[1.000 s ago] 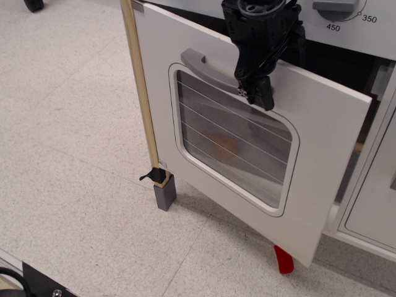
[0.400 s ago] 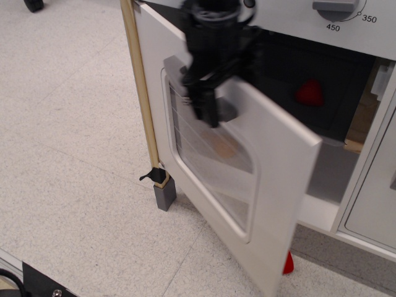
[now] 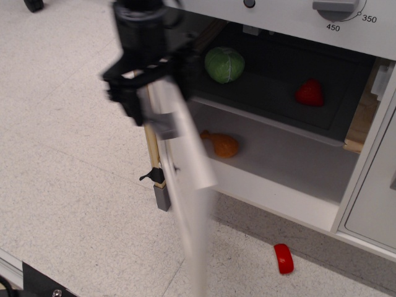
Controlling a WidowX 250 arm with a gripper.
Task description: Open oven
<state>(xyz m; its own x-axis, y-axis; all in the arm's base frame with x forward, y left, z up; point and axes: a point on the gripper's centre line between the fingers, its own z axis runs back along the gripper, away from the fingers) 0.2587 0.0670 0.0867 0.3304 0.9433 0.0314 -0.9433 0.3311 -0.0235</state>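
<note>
The white toy oven (image 3: 272,185) stands open, with its dark inside showing. Its door (image 3: 185,179) has swung far out to the left and shows almost edge-on, blurred by motion. The grey bar handle (image 3: 162,125) sticks out from the door's upper part. My black gripper (image 3: 133,102) is at the door's top left, just above and left of the handle, also blurred. Its jaws cannot be made out. The grey temperature dial (image 3: 337,7) is at the top right.
Inside the oven are a green ball (image 3: 224,65), a red strawberry (image 3: 309,93) and an orange toy food (image 3: 221,144). A red piece (image 3: 284,258) lies on the floor. A wooden post (image 3: 152,148) with a grey foot (image 3: 162,198) stands behind the door. A plain white cabinet door (image 3: 374,210) is at the right.
The door has swung from nearly shut to wide open, leftward. My gripper has moved left with it from the door's upper middle. The oven's inside and the food in it now show.
</note>
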